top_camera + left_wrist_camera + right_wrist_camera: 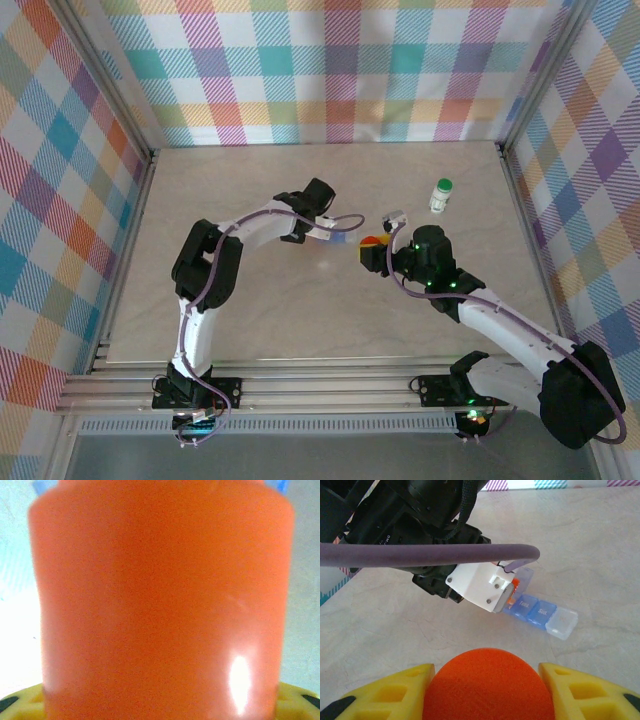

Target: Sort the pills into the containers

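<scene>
There are two arms and three containers. There are also two orange pieces, one in each gripper. No loose pills can be made out anywhere.

The pale beige, marbled tabletop (250, 310) sits inside a booth of bright multicoloured plaid cloth walls (350, 70), with a silver metal rail (300, 385) along the near edge where the arm bases are bolted.

The clear whitish bottle with green cap (441, 195) stands alone toward the back right of the table, well apart from both grippers. Its cap is on and its contents are too small to tell.

The flat blue translucent rectangular box (540, 612) lies near the middle of the table. Its row of compartments ends in a clearer, paler one, and what is inside them does not show.

The left gripper (338, 237) reaches over this box and is clenched on the all-orange cylindrical pill bottle (160, 605). In the left wrist view the bottle sits very close, with a sliver of blue beyond its far end.

Just to the right, the right gripper (487, 700) has its yellow fingers (385, 690) closed on a rounded orange piece (487, 675). This is possibly the bottle's cap, though the view is too close to be sure. The two grippers face each other, near but apart.
</scene>
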Tool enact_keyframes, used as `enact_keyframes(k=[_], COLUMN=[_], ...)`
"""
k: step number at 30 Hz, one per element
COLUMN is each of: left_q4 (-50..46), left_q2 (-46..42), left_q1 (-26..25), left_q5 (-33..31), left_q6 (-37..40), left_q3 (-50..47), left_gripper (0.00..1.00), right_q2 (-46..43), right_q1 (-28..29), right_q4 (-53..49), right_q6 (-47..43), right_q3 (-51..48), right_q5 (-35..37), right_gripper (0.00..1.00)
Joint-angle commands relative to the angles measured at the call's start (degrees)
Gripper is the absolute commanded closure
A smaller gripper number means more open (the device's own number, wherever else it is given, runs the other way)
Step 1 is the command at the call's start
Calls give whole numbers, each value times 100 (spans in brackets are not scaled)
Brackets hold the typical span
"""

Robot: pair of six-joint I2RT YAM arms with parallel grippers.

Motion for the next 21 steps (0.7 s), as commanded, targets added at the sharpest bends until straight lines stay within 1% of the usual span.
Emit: enact_keyframes(k=[1, 8, 10, 15, 19, 21], left_q4=[-65, 128, 259, 379, 424, 329], left_q2=[100, 104, 69, 47, 64, 43], left_q1=[-97, -278, -322, -331, -336, -340], left_q5=[-270, -497, -642, -830, -891, -763], left_q6=[338, 652, 886, 1131, 1132, 891], left_q3=[-3, -241, -361, -466, -476, -364], left_gripper=[100, 100, 100, 100, 100, 100], right_q2=[-28, 16, 29, 42, 53, 58], right_q1=[8, 4, 2, 9, 4, 10], right_q4=[67, 68, 71, 72, 63, 59], right_q6=[82, 82, 82, 102, 100, 100], right_q3=[232, 241, 257, 255, 266, 274], right_q5=[-92, -92, -96, -118, -128, -127], right_gripper=[100, 100, 100, 100, 100, 100])
